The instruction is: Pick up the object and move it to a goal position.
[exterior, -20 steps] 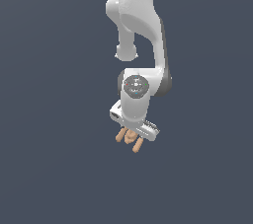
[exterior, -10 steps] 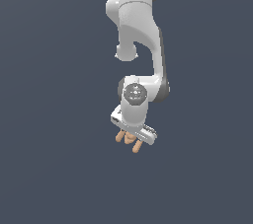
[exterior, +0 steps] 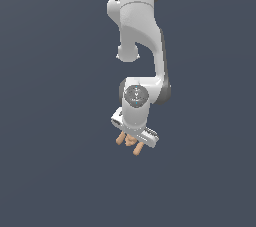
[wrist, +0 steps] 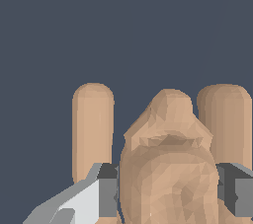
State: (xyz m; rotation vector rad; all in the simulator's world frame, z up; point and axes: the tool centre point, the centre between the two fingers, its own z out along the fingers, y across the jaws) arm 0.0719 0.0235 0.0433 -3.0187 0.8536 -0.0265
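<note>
The object (exterior: 129, 141) is a small tan-orange lumpy item with stubby limbs. In the exterior view it hangs just under the white gripper (exterior: 131, 140), with its limbs sticking out below the hand. In the wrist view the object (wrist: 168, 168) fills the space between the two dark finger pads (wrist: 107, 188), which press on its rounded middle from both sides. Two of its limbs (wrist: 93, 129) stand out beyond the fingers. The gripper is shut on the object.
The white arm (exterior: 137, 31) reaches down from the top of the exterior view. Around it is only a plain dark grey-blue background (exterior: 50, 121). No goal marker shows in either view.
The arm's upper part has stayed in nearly the same place and the wrist has turned a little. The gripper still holds the object at about the same place.
</note>
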